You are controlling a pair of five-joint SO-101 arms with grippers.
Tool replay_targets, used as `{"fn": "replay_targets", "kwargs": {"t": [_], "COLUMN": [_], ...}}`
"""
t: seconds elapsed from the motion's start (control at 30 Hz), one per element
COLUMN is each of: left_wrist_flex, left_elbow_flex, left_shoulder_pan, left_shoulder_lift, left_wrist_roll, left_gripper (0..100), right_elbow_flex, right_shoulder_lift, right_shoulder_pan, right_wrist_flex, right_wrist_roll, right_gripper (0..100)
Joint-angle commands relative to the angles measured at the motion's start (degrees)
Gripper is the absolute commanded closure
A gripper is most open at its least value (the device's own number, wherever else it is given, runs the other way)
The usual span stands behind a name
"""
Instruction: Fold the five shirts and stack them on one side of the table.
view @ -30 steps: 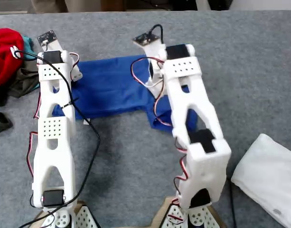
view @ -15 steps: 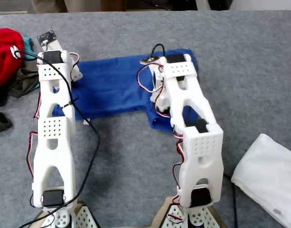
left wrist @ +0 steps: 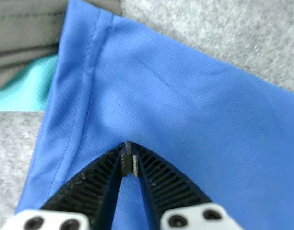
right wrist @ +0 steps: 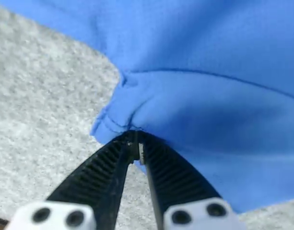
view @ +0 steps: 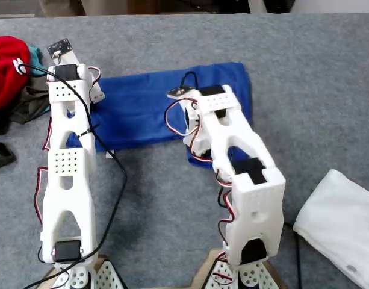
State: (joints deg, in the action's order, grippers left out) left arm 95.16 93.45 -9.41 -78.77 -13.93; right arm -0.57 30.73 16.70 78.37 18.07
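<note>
Blue shirt (view: 142, 108) — left claw (left wrist: 127, 160), right claw (right wrist: 136, 143) both pinching it

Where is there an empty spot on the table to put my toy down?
The table is bare right of the blue shirt, up to the white shirt. There is bare grey between the left arm and the right arm, nearer than the blue shirt, and a strip beyond it. The left edge is crowded with the red shirt and other clothes.
</note>
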Motion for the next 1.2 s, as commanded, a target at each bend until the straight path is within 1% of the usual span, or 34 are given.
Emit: {"fn": "replay_targets", "kwargs": {"t": [0.0, 0.1, 0.27, 0.4, 0.5, 0.63, 0.77, 0.83, 0.93, 1.03, 1.1, 1.17], "left_wrist_flex": [-1.32, -1.32, -0.97, 2.02, 3.78, 4.66, 4.66, 4.31, 2.46, -0.44, -5.19, -6.33], "left_elbow_flex": [2.11, 2.11, 2.46, 2.46, 2.46, 2.20, 2.11, 1.85, -1.76, -2.46, -2.46, -1.58], "left_shoulder_pan": [0.88, 0.88, 0.88, 0.88, 0.88, 1.05, -1.23, -2.29, -2.37, -2.90, -5.36, -7.47], "left_shoulder_lift": [0.48, 0.48, 1.10, 7.16, 12.53, 19.91, 23.08, 21.14, 14.37, 7.34, 3.03, 0.75], "left_wrist_roll": [0.53, 0.53, 0.53, 0.53, 1.49, 3.08, 8.26, 11.16, 14.15, 14.59, 14.07, 12.84], "left_gripper": [98, 98, 98, 98, 98, 98, 98, 98, 98, 98, 98, 98], "right_elbow_flex": [-3.12, -8.92, -22.20, -33.89, -38.73, -41.80, -47.87, -51.82, -58.77, -64.31, -66.95, -69.32], "right_shoulder_lift": [0.57, -1.10, -8.31, -10.15, -6.46, 3.21, 14.11, 19.30, 25.19, 29.49, 31.96, 34.07], "right_shoulder_pan": [-1.89, -5.49, -9.80, -11.91, -12.62, -13.49, -15.08, -16.13, -17.27, -18.68, -19.74, -20.35], "right_wrist_flex": [0.44, 5.36, 14.07, 17.23, 14.07, 4.84, -2.02, -3.43, -3.52, -3.60, -3.16, -1.93], "right_wrist_roll": [0.26, 0.53, 5.10, 7.65, 7.82, 7.38, 5.19, 4.75, 4.92, 5.19, 5.19, 7.12], "right_gripper": [99.4, 99.4, 99.4, 99.4, 99.4, 99.4, 99.4, 99.4, 99.4, 99.4, 99.4, 99.4]}}
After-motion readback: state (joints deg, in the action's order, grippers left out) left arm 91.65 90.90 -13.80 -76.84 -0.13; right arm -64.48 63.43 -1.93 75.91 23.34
